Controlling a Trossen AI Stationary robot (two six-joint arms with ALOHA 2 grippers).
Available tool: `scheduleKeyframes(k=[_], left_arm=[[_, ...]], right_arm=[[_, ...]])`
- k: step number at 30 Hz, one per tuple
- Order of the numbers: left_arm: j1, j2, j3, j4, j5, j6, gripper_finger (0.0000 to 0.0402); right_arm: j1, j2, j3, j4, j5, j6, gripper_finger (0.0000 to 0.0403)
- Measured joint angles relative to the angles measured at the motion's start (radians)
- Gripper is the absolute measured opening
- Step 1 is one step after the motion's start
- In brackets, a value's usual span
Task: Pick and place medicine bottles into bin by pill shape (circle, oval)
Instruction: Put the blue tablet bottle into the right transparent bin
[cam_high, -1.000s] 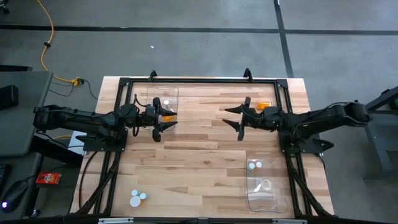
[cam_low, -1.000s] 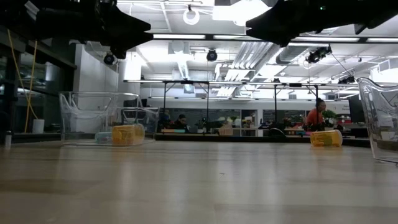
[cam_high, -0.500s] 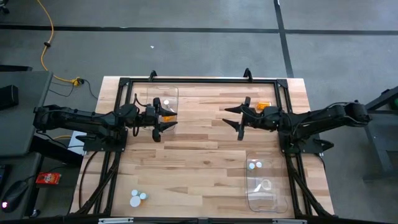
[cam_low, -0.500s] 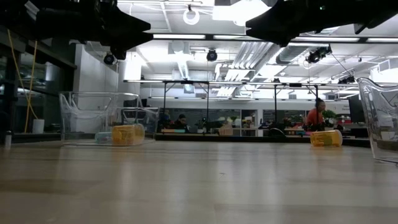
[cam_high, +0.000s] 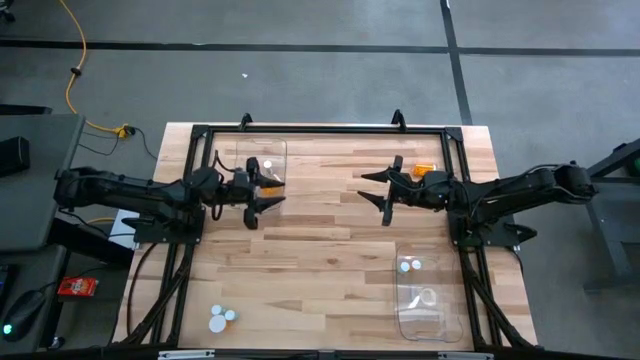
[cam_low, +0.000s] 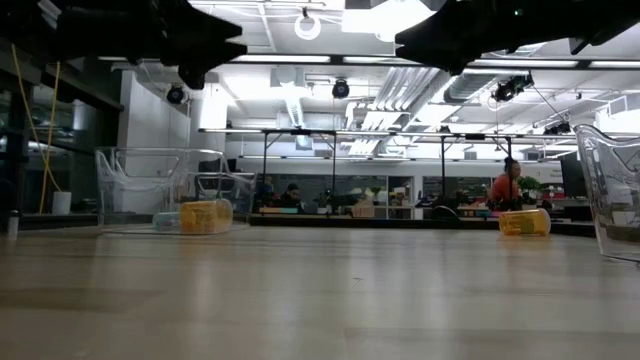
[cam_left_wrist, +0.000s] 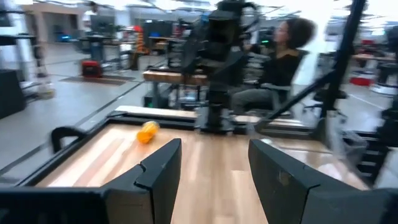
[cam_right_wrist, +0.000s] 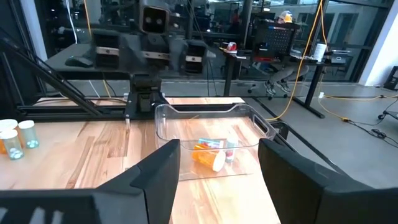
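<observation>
A: High view: amber medicine bottles (cam_high: 268, 185) in far-left bin (cam_high: 262, 150), one loose (cam_high: 425, 170) far right, three (cam_high: 221, 318) near-left on pale plank bench (cam_high: 320, 240).
B: Left end effector (cam_high: 262, 205), right end effector (cam_high: 378, 195): jaws parted, empty. Grey floor around.

Left tool (cam_low: 205, 50) shifted slightly in low view; nothing else changed.

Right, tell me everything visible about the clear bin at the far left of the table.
The far-left bin is a clear, thin-walled plastic tub with rounded corners and cut-out handle grips, standing upright on the wooden table by its far edge. Inside lie an amber bottle with a white cap on its side and two pale ones beside it. The left gripper hangs at its near edge, jaws open, touching nothing.
</observation>
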Motion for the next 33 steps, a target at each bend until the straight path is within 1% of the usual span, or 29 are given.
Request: scheduleKeyframes(k=[3, 5, 7, 9, 11, 14, 17, 21, 25, 27, 29, 33], left_arm=[[-0.081, 0.0, 0.048, -0.053, 0.0, 0.016, 0.0174], [-0.151, 0.0, 0.098, -0.148, -0.008, 0.041, 0.0174], [-0.233, 0.0, 0.161, -0.3, -0.022, 0.043, 0.0174], [-0.325, 0.002, 0.239, -0.492, -0.082, 0.007, 0.0174], [-0.426, 0.027, 0.316, -0.679, -0.16, -0.082, 0.0174], [-0.585, 0.091, 0.405, -0.912, -0.256, -0.274, 0.0174], [-0.732, 0.181, 0.471, -1.045, -0.27, -0.498, 0.0174], [-0.889, 0.323, 0.541, -1.127, -0.233, -0.766, 0.0174], [-0.983, 0.441, 0.597, -1.166, -0.176, -0.939, 0.0174], [-1.006, 0.485, 0.628, -1.177, -0.171, -0.974, 0.0174], [-1.016, 0.517, 0.653, -1.223, -0.178, -0.982, 0.0174], [-1.018, 0.576, 0.686, -1.253, -0.228, -0.964, 0.0174]], right_arm=[[0.0, 0.0, 0.001, -0.006, 0.0, 0.0, 0.021], [0.0, 0.0, 0.001, -0.013, 0.0, 0.0, 0.021], [0.0, 0.0, 0.001, -0.021, 0.0, 0.0, 0.021], [0.0, 0.0, 0.001, -0.029, 0.0, 0.0, 0.021], [0.0, 0.0, 0.001, -0.034, 0.0, 0.0, 0.021], [0.0, 0.0, 0.001, -0.038, 0.0, 0.013, 0.021], [0.0, 0.0, 0.001, -0.038, 0.0, 0.026, 0.021], [0.0, 0.0, 0.001, -0.048, 0.0, 0.027, 0.021], [0.0, 0.0, 0.001, -0.06, 0.0, 0.027, 0.021], [0.0, 0.0, 0.001, -0.062, 0.0, 0.027, 0.021], [0.0, 0.0, 0.001, -0.062, 0.0, 0.027, 0.021], [0.0, 0.0, 0.001, -0.064, 0.0, 0.026, 0.021]])
